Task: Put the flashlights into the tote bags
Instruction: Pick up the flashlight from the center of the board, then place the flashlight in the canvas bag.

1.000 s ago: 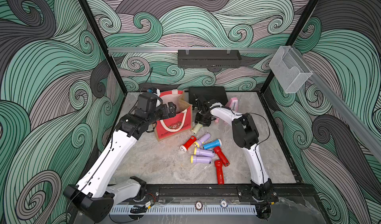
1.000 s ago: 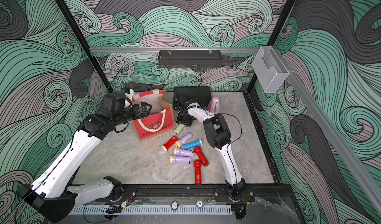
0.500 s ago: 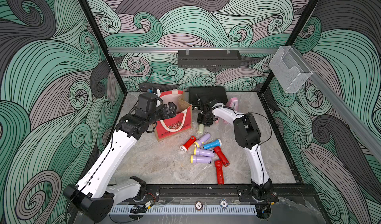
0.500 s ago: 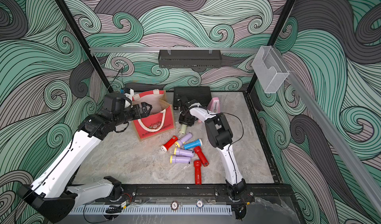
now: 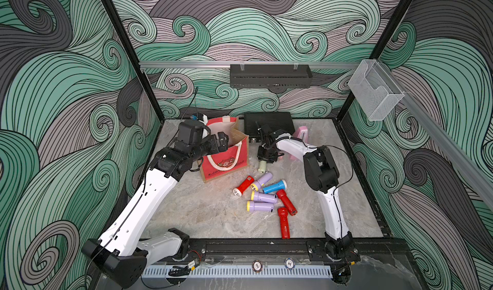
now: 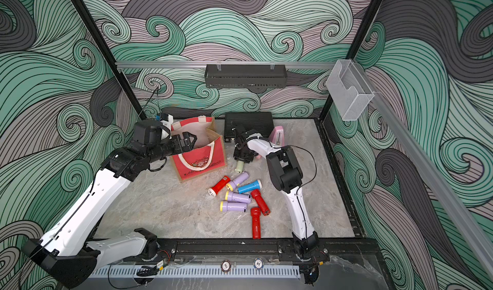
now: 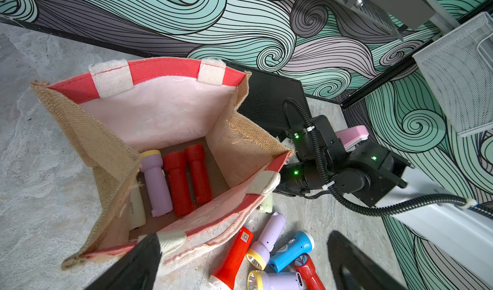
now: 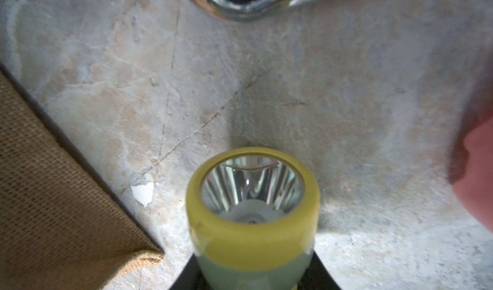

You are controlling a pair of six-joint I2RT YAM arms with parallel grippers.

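Grasp step: my right gripper (image 5: 264,160) pinches the pale green flashlight (image 5: 262,166) beside the tote bag (image 5: 226,166); the next move calls for lifting it over the rim.

My right claw (image 5: 264,160), clamped on a pale green plastic flashlight (image 5: 262,166), is boxed in: red-fronted jute tote bag (image 5: 226,163) close on one side, pink pyramid-shaped metronome (image 5: 301,132) on the other, black ribbed case (image 5: 269,119) just beyond. Above is open. Below my spread left claw (image 6: 190,141), the bag's mouth gapes clear.
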